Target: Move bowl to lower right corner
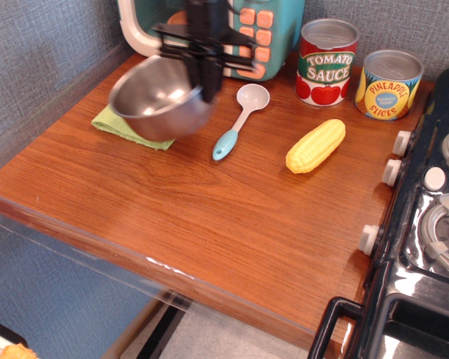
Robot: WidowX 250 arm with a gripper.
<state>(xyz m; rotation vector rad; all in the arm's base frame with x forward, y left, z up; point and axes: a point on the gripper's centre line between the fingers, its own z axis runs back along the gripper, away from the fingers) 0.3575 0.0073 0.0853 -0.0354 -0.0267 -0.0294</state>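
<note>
The shiny steel bowl point(159, 103) hangs tilted and motion-blurred above the green cloth point(120, 126) at the back left of the wooden table. My black gripper point(208, 88) is shut on the bowl's right rim and holds it clear of the cloth. The lower right corner point(314, 299) of the tabletop is bare wood next to the stove.
A white-and-blue spoon point(239, 120) lies right of the bowl. A yellow corn cob point(315, 146) lies mid-right. A tomato sauce can point(326, 62) and a pineapple can point(388, 84) stand at the back. A toy microwave point(254, 30) stands behind the gripper. A black stove point(426, 224) borders the right edge.
</note>
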